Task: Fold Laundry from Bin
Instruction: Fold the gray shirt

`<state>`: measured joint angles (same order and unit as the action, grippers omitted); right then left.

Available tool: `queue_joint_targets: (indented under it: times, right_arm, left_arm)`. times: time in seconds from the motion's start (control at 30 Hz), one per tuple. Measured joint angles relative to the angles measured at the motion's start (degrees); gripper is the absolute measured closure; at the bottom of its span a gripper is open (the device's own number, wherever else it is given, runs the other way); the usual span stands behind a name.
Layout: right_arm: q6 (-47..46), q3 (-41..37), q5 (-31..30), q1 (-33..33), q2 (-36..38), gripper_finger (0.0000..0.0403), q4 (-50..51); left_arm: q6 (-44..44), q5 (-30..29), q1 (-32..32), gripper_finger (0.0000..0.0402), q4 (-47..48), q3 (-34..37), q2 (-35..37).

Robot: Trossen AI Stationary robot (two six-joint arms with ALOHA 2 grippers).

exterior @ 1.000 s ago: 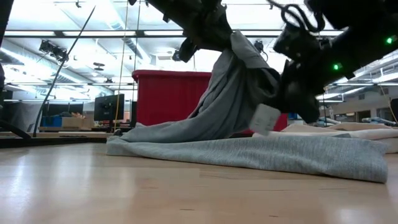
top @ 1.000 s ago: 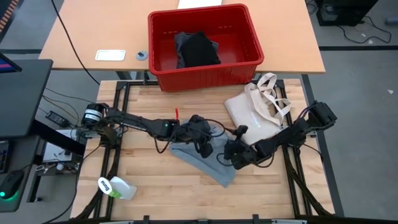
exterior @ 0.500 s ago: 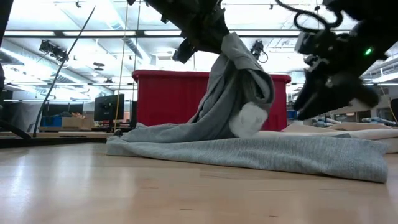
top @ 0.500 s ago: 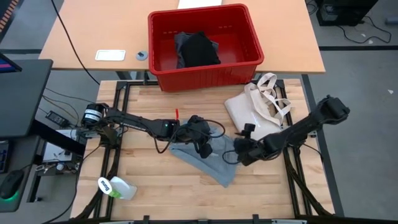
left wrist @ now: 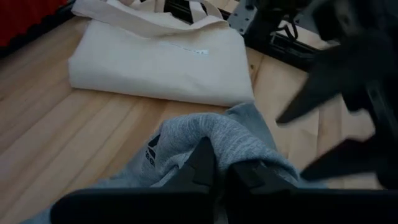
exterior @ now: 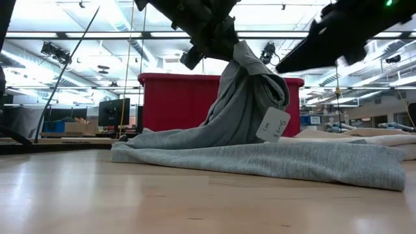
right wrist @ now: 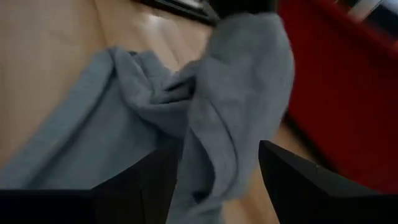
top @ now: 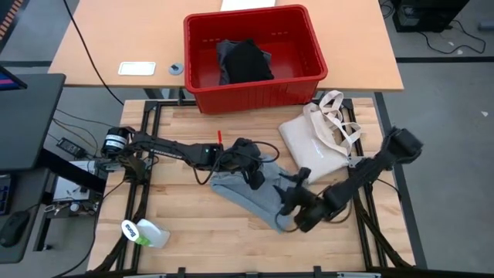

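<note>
The light grey T-shirt point(top: 258, 199) lies on the wooden table, with one bunch of it lifted into a peak point(exterior: 250, 78). My left gripper point(top: 252, 171) is shut on that peak. A white tag point(exterior: 273, 123) hangs from the lifted cloth. My right gripper point(top: 288, 202) hovers open over the shirt's right part, its fingers point(right wrist: 283, 171) either side of the hanging cloth with no touch showing. The red bin point(top: 255, 96) stands on the far table with a black garment point(top: 247, 62) inside. My left gripper pinches a bunched fold of the T-shirt point(left wrist: 231, 144) between its two fingers, several layers thick, near the small chest mark point(left wrist: 152, 153). The fingers slant down from the table's left. The cloth hangs below them, and the rest of the shirt point(exterior: 273, 162) lies on the table.
A cream tote bag point(top: 316, 139) lies at the table's far right, just beyond the shirt. A green and white bottle point(top: 143, 233) lies near the front left corner. A white flat item point(top: 137, 68) sits on the far table, left of the bin.
My right gripper has drawn back from the lifted cloth, risen, and gone toward the table's near edge, turning as it went. The lifted fold has swung, and its white tag now hangs free. My left gripper keeps its hold.
</note>
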<state>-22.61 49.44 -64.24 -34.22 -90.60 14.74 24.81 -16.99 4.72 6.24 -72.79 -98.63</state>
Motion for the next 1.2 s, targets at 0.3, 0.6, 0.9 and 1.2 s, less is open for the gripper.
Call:
queue_joint_targets:
  times: [0.3,0.6,0.9,1.2]
  right_arm:
    - [11.3,8.0,-5.8,0.7,-12.3,0.0111,-0.2]
    - [2.8,6.9,-18.0,-1.1,-12.4,0.0043,2.4]
    - [-8.2,0.0,-13.5,5.1,-12.4,0.0054,-0.1]
    - [-6.9,-0.2,-7.5,8.3,-12.4,0.0053,-2.1]
  left_arm:
    - [0.1,-0.1,-0.1,0.0388,0.0,0.0,0.0]
    - [1.0,-0.3,0.0,0.0388,0.4,0.0,0.0]
    - [2.2,-0.3,0.0,0.0388,0.4,0.0,0.0]
    - [2.1,-0.3,0.0,0.0388,-0.3,0.0,0.0]
